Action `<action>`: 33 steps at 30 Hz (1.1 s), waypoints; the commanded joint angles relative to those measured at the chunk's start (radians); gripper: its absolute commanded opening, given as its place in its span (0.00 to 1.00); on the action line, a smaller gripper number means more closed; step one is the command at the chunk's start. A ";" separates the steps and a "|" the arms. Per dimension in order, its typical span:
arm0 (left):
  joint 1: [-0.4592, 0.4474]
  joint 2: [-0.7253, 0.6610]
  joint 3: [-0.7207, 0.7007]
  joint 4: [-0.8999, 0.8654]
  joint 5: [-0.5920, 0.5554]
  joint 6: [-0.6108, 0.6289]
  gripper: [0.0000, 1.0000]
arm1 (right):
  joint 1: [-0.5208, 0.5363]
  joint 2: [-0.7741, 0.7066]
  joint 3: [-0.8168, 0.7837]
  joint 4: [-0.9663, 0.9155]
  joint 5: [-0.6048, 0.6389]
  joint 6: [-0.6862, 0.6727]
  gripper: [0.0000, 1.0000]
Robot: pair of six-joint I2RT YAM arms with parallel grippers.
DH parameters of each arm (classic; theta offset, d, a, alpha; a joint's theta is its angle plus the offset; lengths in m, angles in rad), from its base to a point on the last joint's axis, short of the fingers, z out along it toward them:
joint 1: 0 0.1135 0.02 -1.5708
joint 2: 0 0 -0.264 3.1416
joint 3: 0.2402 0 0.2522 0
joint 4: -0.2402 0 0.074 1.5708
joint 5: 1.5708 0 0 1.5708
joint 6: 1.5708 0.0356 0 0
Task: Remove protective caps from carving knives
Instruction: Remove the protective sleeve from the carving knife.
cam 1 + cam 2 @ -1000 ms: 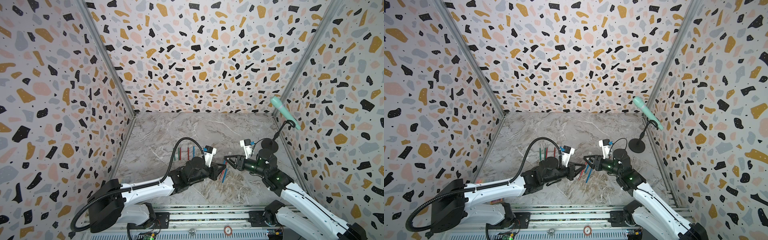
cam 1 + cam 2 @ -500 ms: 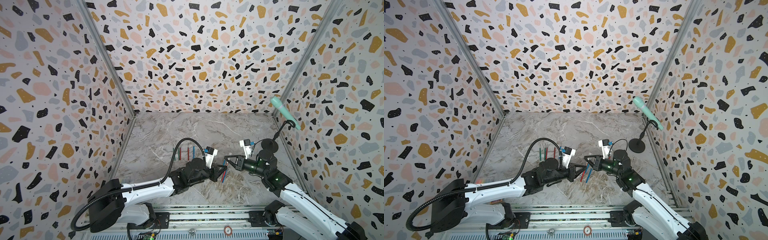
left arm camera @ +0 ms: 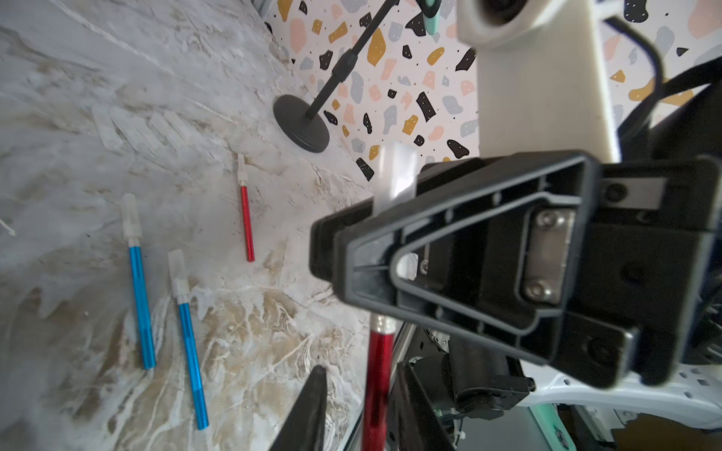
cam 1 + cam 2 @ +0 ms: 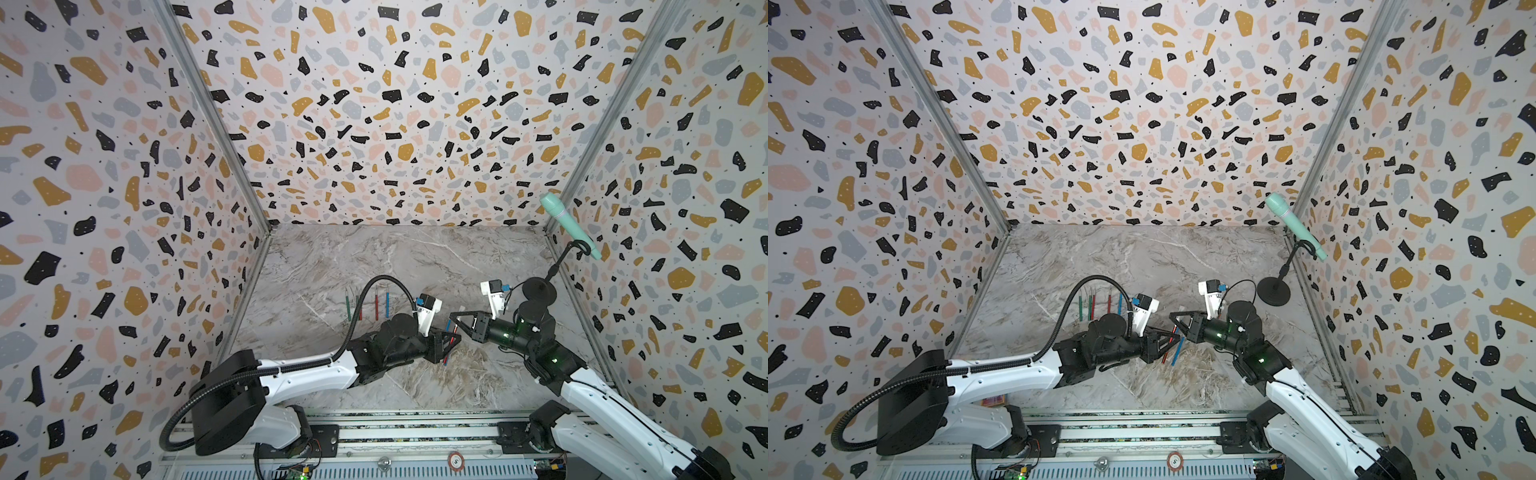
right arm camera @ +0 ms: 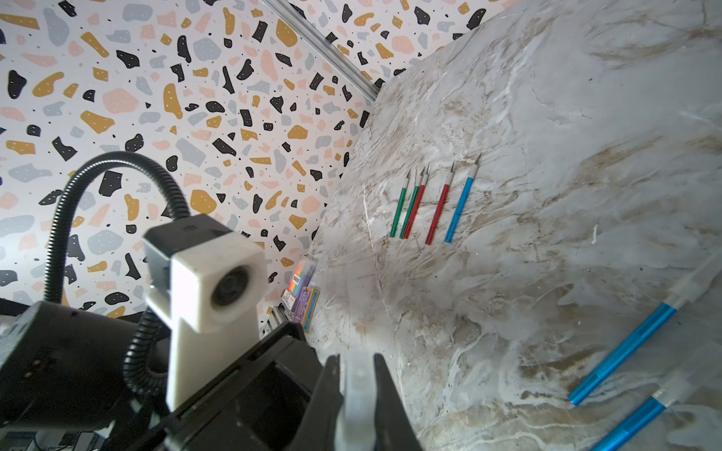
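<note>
the right gripper (image 5: 356, 367) is clamped on the translucent cap (image 3: 394, 172) of the red knife (image 3: 378, 351). its shaft runs straight back between the fingers of the left gripper (image 3: 361, 378), whose jaws stand a little apart, with a gap showing on one side. the knife is off the table (image 3: 78, 97), between the two arms. we judge the pull must follow that long axis, with the cap end going toward the right arm.
</note>
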 commanded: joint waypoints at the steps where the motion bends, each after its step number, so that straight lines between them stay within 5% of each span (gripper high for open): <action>1: -0.005 0.017 0.045 -0.007 0.049 0.032 0.31 | -0.001 -0.017 0.015 -0.001 0.000 -0.008 0.00; 5: -0.005 0.015 0.061 -0.056 0.042 0.062 0.19 | -0.004 -0.032 0.039 -0.053 0.026 -0.039 0.00; 19: -0.005 0.023 0.077 -0.093 0.074 0.074 0.17 | -0.021 -0.001 0.078 -0.115 0.019 -0.090 0.00; 25: -0.005 0.044 0.082 -0.092 0.089 0.074 0.00 | -0.020 -0.005 0.073 -0.112 0.015 -0.086 0.00; 33: -0.007 0.049 0.076 -0.083 0.076 0.063 0.00 | -0.028 -0.012 0.063 -0.115 0.027 -0.093 0.00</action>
